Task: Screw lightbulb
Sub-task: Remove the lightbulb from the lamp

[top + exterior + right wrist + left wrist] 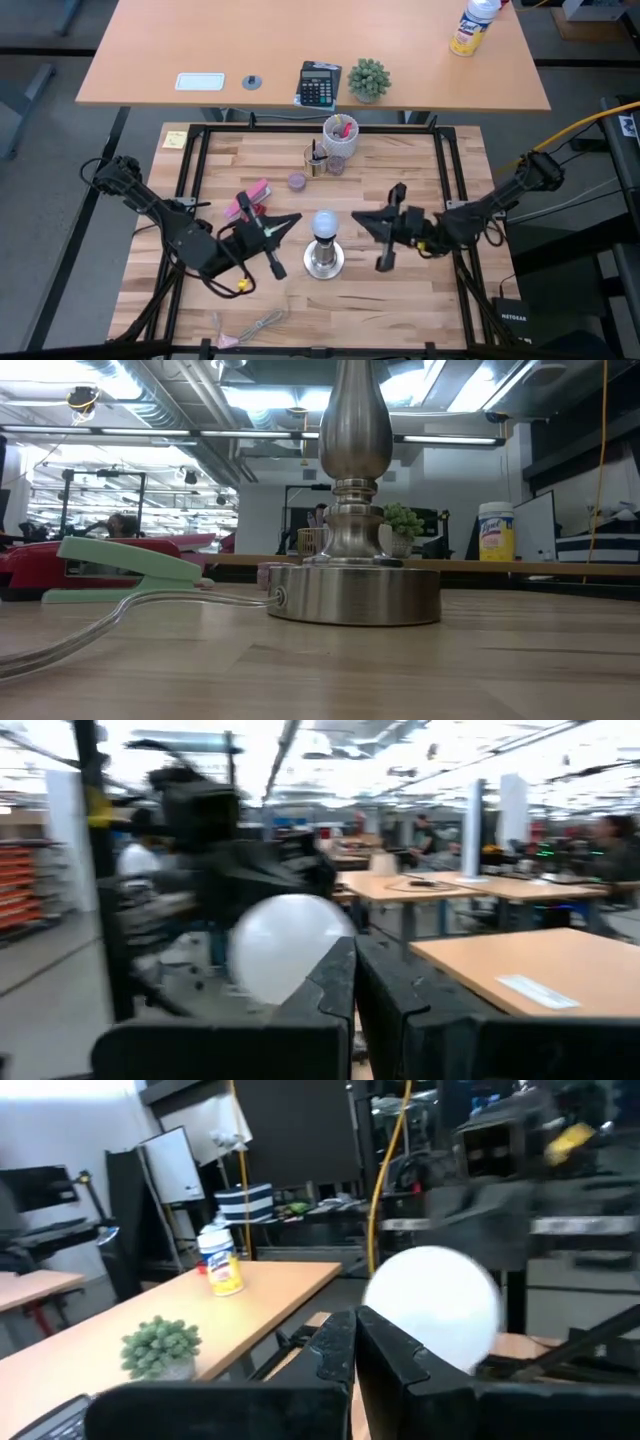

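High view: round frosted-white lightbulb [323, 223] sits atop the silvery metal socket stand [324, 260] mid-table, flanked by the left gripper [290, 222] and right gripper [362, 217] — both closed, holding nothing — so a sideways nudge might tip the stand.

lightbulb [323, 223] flanked by both hands, cups [339, 137] behind
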